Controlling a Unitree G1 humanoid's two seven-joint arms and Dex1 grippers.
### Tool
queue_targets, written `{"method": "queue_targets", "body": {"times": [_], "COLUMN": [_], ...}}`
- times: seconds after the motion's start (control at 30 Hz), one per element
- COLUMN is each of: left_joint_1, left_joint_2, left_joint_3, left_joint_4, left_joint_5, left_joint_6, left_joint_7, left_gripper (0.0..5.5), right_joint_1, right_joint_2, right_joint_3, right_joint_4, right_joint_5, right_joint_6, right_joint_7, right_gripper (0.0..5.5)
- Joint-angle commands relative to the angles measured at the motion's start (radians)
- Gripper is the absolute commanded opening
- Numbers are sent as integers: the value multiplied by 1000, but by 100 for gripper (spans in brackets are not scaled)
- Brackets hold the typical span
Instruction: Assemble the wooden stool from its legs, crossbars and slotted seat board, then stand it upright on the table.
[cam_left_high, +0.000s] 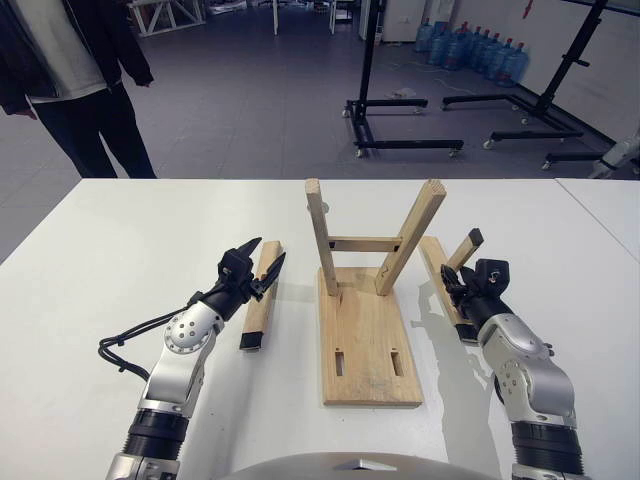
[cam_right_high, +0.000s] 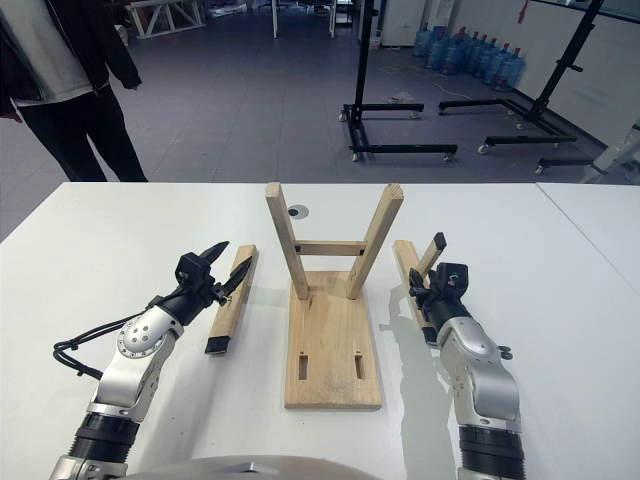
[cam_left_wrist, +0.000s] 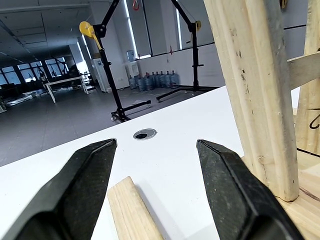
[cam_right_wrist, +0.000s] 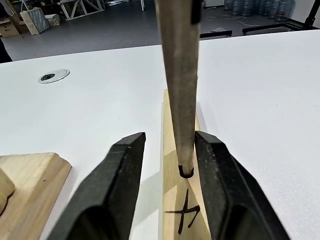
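Observation:
The slotted seat board (cam_left_high: 370, 360) lies flat mid-table. Two legs (cam_left_high: 320, 235) (cam_left_high: 412, 232) stand in its far slots, joined by a crossbar (cam_left_high: 365, 243). To its left lies a loose leg (cam_left_high: 258, 300); my left gripper (cam_left_high: 265, 254) hangs open over that leg's far end, whose tip (cam_left_wrist: 131, 210) shows between the fingers (cam_left_wrist: 85, 185). To the right, another leg (cam_right_wrist: 176, 215) lies flat with a crossbar (cam_right_wrist: 177, 75) plugged into it and rising at a slant. My right gripper (cam_right_wrist: 171, 136) is open, its fingers either side of that crossbar's base.
A round cable hole (cam_right_high: 297, 211) sits in the table behind the stool parts. A black cable (cam_left_high: 120, 346) loops beside my left arm. A second table (cam_left_high: 610, 205) adjoins at the right. A person stands beyond the far left edge; black stands are on the floor.

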Motion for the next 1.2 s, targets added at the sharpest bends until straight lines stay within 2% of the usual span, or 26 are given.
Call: {"method": "queue_targets", "body": {"times": [0.03,0.27,0.5,0.67,0.83,0.93,1.07,1.2], "left_joint_1": [-8,-4,-10,-28,-28,-28,-40,-47], "left_joint_2": [11,11,5,0,-4,-8,-12,-14], "left_joint_3": [8,19,15,7,3,-1,-9,-13], "left_joint_4": [6,5,12,30,35,38,51,65], "left_joint_5": [-1,3,15,25,30,32,31,32], "left_joint_6": [-5,-8,-10,-16,-22,-22,-22,-26], "left_joint_7": [-10,-1,11,12,11,10,2,-2], "left_gripper": [292,292,292,292,292,292,292,292], "right_joint_1": [-16,-91,-300,-493,-521,-455,-401,-467], "right_joint_2": [-2,-49,-131,-226,-254,-216,-137,-111], "right_joint_3": [-25,-94,-146,-130,-94,-26,91,83], "right_joint_4": [-33,-165,-219,-74,57,211,536,630], "right_joint_5": [9,69,139,107,44,-14,-126,-124], "right_joint_6": [19,20,30,23,-17,-55,-178,-250], "right_joint_7": [-12,17,37,62,90,118,140,154], "right_gripper": [197,197,197,197,197,197,197,197]}}
